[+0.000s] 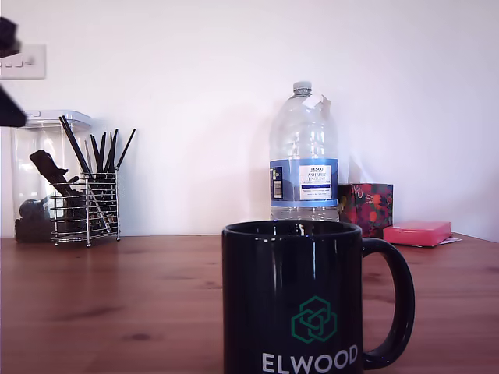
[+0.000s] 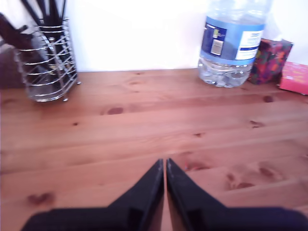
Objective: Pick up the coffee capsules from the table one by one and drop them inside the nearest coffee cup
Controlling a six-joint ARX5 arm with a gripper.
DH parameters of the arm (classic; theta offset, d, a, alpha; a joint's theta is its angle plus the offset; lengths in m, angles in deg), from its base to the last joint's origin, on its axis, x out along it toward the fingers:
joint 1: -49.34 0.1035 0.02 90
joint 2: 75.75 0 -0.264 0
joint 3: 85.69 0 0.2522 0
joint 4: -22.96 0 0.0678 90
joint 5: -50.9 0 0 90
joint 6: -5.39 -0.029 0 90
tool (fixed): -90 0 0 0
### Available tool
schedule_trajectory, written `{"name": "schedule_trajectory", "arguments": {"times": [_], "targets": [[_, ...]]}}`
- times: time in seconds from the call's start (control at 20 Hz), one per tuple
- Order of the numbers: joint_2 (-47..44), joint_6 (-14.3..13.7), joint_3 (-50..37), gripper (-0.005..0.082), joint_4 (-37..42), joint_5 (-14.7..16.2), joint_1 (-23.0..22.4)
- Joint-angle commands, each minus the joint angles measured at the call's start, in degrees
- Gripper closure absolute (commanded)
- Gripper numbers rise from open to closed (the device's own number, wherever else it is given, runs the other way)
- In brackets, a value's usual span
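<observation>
Black mug (image 1: 292,300), contents hidden, wire caddy (image 2: 48,62) holding black utensils (image 1: 105,164), hand (image 2: 165,161) pinched together

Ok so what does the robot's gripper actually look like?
The gripper is plain matte black: two wedge-shaped fingers that taper to narrow tips from a broad black base. No cables, markings or separate pads show in the wrist view.

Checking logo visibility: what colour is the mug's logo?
Teal logo on the black mug; exterior view shows it best.
</observation>
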Motion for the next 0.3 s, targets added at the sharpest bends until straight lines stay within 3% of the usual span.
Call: {"name": "schedule_trajectory", "arguments": {"times": [0.0,0.25], "targets": [[2.69,0.59,-1.77,0.0778,-3.04,-1.09,0.17],[10.23,0.63,-1.77,0.0779,-10.86,-2.64,0.17]]}}
